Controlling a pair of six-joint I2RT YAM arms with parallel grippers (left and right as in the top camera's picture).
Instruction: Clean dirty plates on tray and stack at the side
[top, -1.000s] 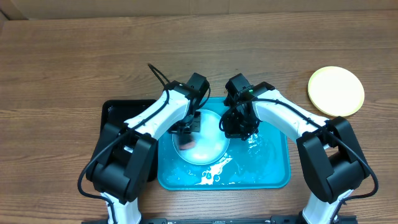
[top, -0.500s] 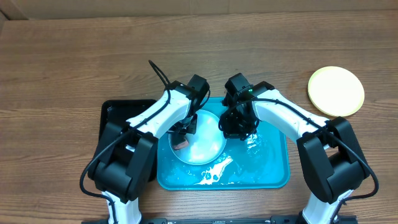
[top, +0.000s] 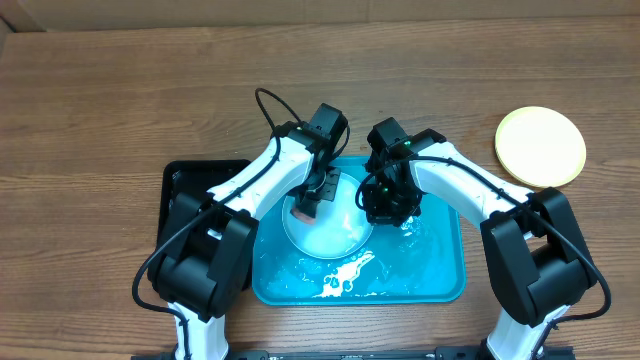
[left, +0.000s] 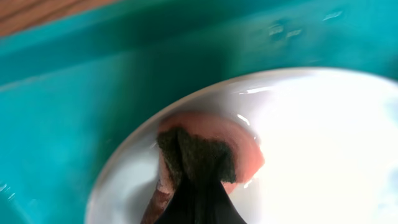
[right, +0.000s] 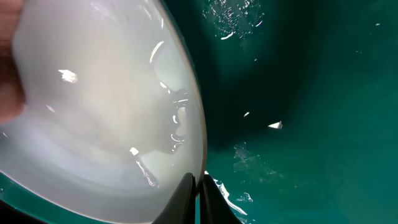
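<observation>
plate (top: 332, 240): wet, in tray (top: 440, 275), left half
left end effector (top: 308, 203): pinching pink sponge (left: 208, 149), sponge on plate
right end effector (right: 194, 190): pinching plate's right rim
yellow plate (top: 540, 146): on worktop (top: 100, 100), far right

The tray (top: 440, 282) is bright blue and rectangular, with rounded corners and a raised rim. It lies flat on the tabletop (top: 100, 100), and it is wet, with white foam streaks near its front edge. One round plate (top: 335, 238), light blue with a whitish glossy centre, is inside the tray, in the left half. A pink sponge (left: 244, 154) touches its left part, and the jaws of the right gripper (right: 198, 186) pinch its right rim. A pale yellow-green plate (top: 541, 146) lies flat outside the tray, well apart beyond the right far corner.
</observation>
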